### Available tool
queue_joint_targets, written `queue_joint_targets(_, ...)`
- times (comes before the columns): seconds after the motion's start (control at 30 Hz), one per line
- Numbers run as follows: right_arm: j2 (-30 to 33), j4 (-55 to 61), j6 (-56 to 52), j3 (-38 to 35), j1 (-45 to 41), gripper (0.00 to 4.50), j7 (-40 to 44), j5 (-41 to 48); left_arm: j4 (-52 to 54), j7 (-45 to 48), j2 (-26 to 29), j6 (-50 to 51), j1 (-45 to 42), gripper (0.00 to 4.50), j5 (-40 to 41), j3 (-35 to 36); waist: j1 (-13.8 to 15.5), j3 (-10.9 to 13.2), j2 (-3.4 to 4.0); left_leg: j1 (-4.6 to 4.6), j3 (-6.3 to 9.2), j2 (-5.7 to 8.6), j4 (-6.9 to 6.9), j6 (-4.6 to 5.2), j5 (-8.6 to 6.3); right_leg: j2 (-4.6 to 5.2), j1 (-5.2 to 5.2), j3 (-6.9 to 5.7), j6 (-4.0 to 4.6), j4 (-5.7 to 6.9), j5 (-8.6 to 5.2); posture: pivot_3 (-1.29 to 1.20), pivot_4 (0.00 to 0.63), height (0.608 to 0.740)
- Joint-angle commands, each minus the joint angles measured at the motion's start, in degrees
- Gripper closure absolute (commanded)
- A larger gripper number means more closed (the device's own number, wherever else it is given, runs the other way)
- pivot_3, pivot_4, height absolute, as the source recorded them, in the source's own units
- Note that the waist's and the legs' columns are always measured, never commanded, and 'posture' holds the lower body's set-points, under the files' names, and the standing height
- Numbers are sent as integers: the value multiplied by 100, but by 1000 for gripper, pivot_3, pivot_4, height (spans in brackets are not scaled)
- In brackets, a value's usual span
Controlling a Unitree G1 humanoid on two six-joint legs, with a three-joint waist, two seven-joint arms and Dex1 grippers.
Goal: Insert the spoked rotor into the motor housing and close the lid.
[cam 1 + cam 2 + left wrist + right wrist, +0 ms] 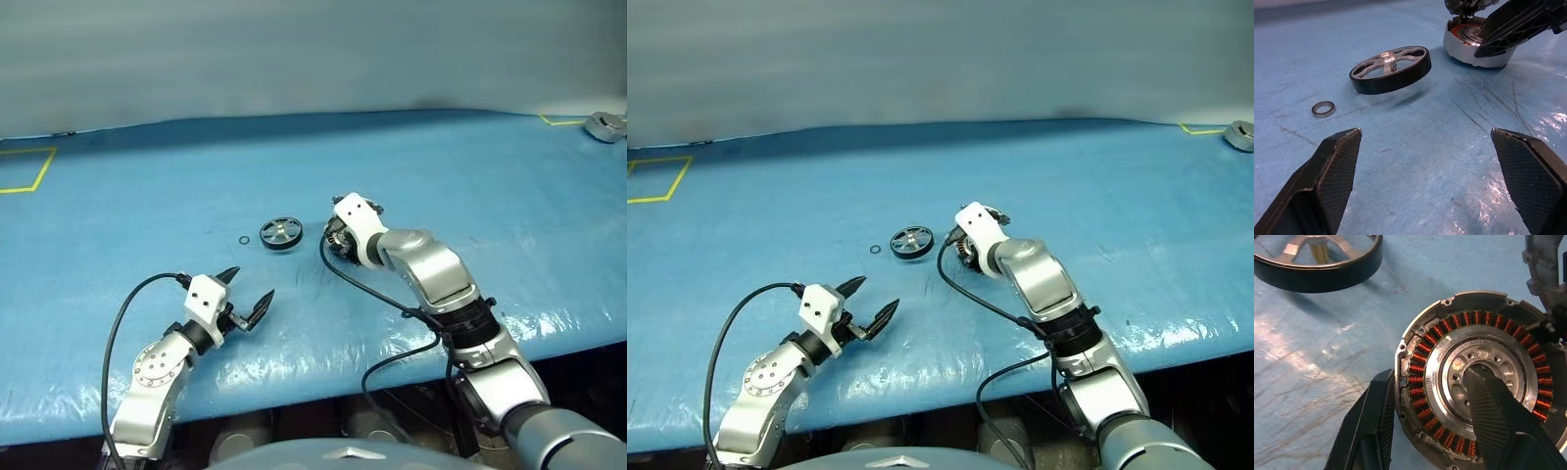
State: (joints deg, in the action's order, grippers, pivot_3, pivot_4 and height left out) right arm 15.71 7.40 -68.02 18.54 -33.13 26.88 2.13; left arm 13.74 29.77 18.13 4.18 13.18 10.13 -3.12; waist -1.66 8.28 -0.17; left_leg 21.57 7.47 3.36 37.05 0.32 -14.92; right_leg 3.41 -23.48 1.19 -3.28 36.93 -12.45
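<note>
Even overhead light, sharp frames. Glare patches on the blue surface (549, 313) near its front edge; shadows short and soft.

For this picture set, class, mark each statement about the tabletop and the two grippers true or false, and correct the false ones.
1. The spoked rotor already sits inside the motor housing. False: it lies beside it on the blue table.
2. The left gripper is open and holds nothing. True.
3. The right gripper straddles the housing's wall, one finger inside. True.
4. The small ring lies on top of the rotor. False: it lies on the table beside it.
</note>
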Motion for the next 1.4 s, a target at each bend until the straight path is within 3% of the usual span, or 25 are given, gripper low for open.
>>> queue_joint_targets(0.03,-352,540,-803,284,535,2650,79,478,308,-70,21,-88,55,0,14,77,-5,-3,-2,0,1,-1,-1,0,0,0,-1,0,1,0,0,0,150,740)
queue_joint_targets(0.37,-882,2013,-1690,774,1290,2650,-416,710,318,-82,131,-113,148,0,94,374,-19,-7,-3,-24,11,-4,1,-4,-2,2,-2,-11,-24,-1,-17,0,150,740)
queue_joint_targets(0.87,-1667,2180,-1986,766,1351,2650,-892,920,352,-95,193,-69,168,0,99,459,-55,-4,1,-27,14,-7,-7,-10,-2,0,-7,-11,-21,-1,-19,0,150,740)
queue_joint_targets(1.07,-1859,2380,-2092,592,1188,725,-1057,1038,347,-78,201,-50,173,0,101,443,-48,6,17,-17,17,-4,-8,-10,-2,1,-17,-14,-18,-2,-17,0,150,740)
queue_joint_targets(1.4,-1729,3430,-2448,-178,1100,725,-1064,1551,238,49,300,7,23,0,216,541,-41,14,23,4,26,2,-8,-10,-2,4,-29,-23,-6,-8,-9,0,150,740)
